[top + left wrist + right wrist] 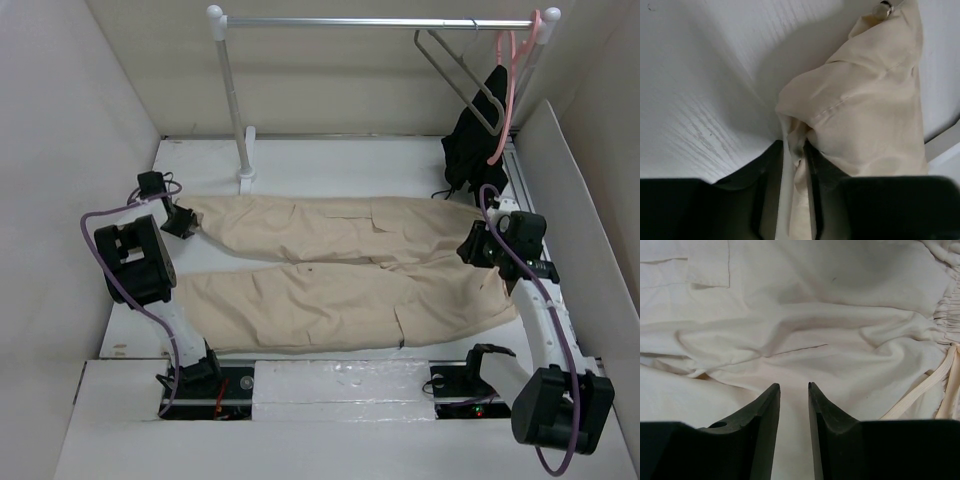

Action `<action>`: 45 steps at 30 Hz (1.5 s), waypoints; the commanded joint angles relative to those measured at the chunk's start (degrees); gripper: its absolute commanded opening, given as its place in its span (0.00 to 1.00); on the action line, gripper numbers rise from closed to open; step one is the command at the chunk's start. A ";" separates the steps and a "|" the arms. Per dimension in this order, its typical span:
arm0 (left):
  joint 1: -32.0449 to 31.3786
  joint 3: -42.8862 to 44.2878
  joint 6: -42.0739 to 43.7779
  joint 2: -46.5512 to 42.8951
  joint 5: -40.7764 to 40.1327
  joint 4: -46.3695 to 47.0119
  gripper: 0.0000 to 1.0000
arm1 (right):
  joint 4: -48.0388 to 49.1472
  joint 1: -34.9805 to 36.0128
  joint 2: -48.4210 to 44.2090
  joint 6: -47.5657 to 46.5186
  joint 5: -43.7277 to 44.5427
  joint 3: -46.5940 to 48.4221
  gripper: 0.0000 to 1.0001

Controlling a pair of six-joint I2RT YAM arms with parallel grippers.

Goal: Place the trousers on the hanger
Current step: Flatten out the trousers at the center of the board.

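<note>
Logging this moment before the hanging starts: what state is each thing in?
trousers: spread flat on the table, unhung
left hand: shut on a leg hem
right hand: over the waist, grip unclear
wire hanger: on the rail, bare
pink hanger: on the rail, carrying a black garment

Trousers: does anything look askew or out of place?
Only the hem, bunched up where the left tool pinches it. Otherwise the trousers lie flat on the table, and the hanger hangs on the rail.
</note>
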 commanded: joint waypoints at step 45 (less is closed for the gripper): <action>-1.67 -18.02 7.84 -29.30 -14.92 -18.66 0.62 | -4.42 10.38 -0.57 -6.24 -8.22 2.23 0.08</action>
